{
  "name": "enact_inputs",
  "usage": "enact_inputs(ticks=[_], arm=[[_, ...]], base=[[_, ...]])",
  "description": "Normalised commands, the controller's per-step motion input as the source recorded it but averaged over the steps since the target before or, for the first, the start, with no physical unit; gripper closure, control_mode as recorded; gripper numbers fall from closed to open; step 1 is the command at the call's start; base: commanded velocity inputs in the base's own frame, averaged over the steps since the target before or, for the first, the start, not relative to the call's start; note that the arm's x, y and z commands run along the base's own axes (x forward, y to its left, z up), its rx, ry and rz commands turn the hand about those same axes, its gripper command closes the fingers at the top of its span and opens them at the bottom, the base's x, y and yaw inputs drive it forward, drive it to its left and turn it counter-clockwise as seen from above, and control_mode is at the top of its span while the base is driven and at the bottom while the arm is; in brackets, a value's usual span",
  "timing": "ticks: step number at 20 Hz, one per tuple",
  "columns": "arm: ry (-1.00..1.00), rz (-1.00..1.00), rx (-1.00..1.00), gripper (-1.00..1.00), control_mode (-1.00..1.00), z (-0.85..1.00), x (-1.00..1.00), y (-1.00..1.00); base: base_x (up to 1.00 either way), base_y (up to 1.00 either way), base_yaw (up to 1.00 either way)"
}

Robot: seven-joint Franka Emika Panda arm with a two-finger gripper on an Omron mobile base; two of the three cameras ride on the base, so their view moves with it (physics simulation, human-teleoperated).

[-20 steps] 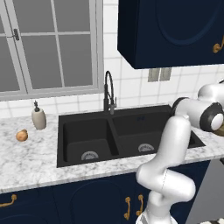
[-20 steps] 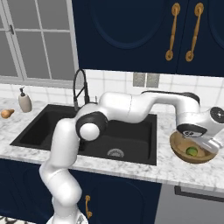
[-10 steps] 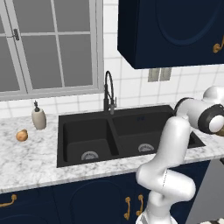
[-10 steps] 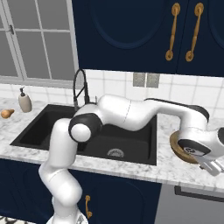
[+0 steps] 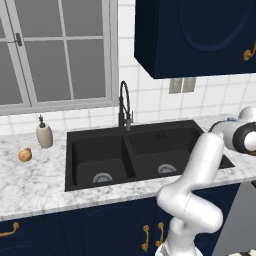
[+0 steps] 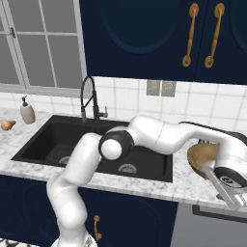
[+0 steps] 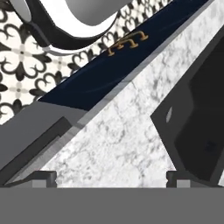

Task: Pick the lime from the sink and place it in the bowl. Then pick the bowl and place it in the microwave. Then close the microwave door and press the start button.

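gripper [image 7: 111,177] – fingers spread wide, holding nothing, over marble counter [image 7: 122,144] | bowl [image 6: 200,157] – right of sink [image 6: 58,140], partly behind the wrist | sink corner beside gripper

A soap dispenser [image 5: 44,135] stands on the white marble worktop [image 5: 35,182] below the window [image 5: 55,52], with an orange-brown lump [image 5: 25,155] lying just beside it. Navy cupboards [image 6: 144,36] with brass handles [image 6: 189,34] hang above the tiled wall. A patterned floor [image 7: 19,83] lies below.
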Motion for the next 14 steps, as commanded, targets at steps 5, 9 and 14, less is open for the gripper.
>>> enact_inputs(ticks=[5,9,14], arm=[[0.01,-0.09,0.01,-1.00,-1.00,-0.06,0.14,0.00],[0.00,-0.21,-0.02,-1.00,-1.00,-0.04,0.38,0.01],[0.00,-0.26,-0.13,-1.00,-1.00,-0.04,0.53,0.29]], base=[[0.00,0.00,0.00],[0.00,0.00,0.00],[0.00,0.00,0.00]])
